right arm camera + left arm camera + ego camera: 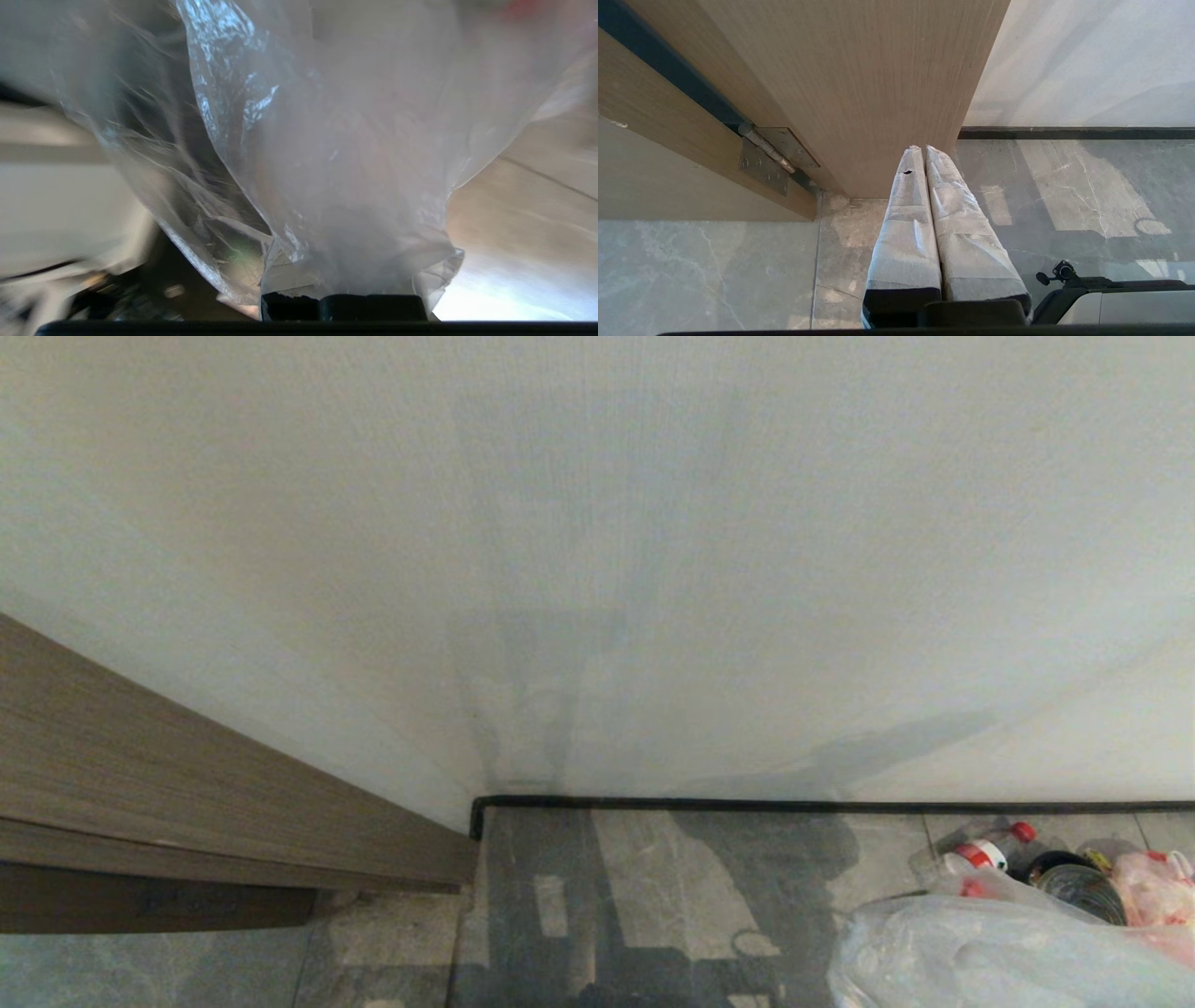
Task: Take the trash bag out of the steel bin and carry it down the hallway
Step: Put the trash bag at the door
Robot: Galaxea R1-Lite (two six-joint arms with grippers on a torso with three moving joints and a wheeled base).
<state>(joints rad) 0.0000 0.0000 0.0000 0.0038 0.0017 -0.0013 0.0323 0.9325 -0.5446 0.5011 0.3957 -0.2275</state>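
The right pincer (343, 298) is clamped tight on the gathered neck of the trash bag (336, 154), and the thin clear plastic balloons out straight from between its closed fingers, so the bag hangs from it rather than lying loose. From the head view the bag (990, 952) shows low at the right, over the grey floor tiles (672, 887) near the dark skirting (840, 805) at the foot of the pale wall (597, 541), with a red-capped bottle (980, 854) and dark rubbish beside or inside it; I cannot tell which. No steel bin is in sight, so I judge the lifting-out done and the carrying in hand. The next move calls for keeping that grip firm while the base turns from the wall. The left pincer (924, 149), fingers pressed together and empty, points at the wooden door (859, 84) by its hinge (770, 154).
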